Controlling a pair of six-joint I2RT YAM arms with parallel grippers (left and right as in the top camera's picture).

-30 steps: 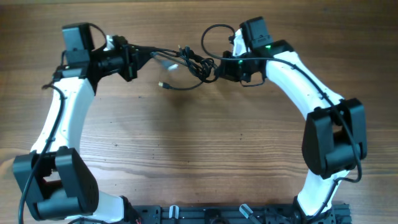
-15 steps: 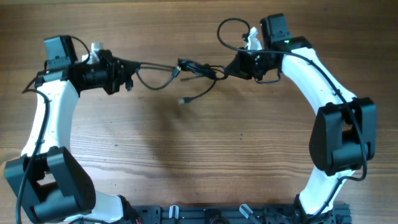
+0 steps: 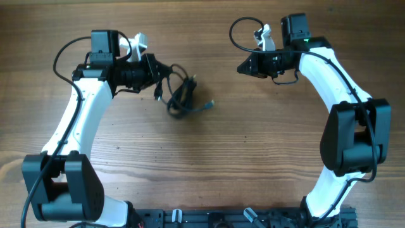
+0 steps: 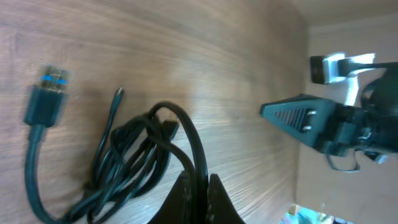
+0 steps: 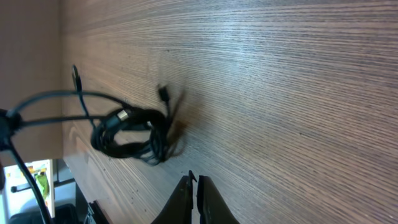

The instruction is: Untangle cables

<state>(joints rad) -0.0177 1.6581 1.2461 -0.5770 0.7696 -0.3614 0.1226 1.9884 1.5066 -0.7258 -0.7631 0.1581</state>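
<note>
One dark tangle of cables (image 3: 180, 95) is hanging above the wooden table (image 3: 209, 164), just in front of the left gripper (image 3: 156, 75), and it is looking far from sorted. In the left wrist view the jaws of this gripper are pressing together on one black strand that is rising out of the bundle, so this claw is gripping the cables. A plug (image 4: 46, 102) with a blue tip is sticking out at the side of the bundle on its own short piece of cord. The right gripper (image 3: 243, 68) is hovering well apart from the tangle. Its fingers are closed on each other, and its own camera is showing nothing between them.

I am judging that the work is at an early step: one arm is holding the knot, the loops are wound together, and no cord is lying separate. The next move is probably asking the left gripper to lower the bundle to the table and let go. Then the two arms can take hold again and pull apart gently. The danger is in catching several loops at once, which would only tighten the knot.
</note>
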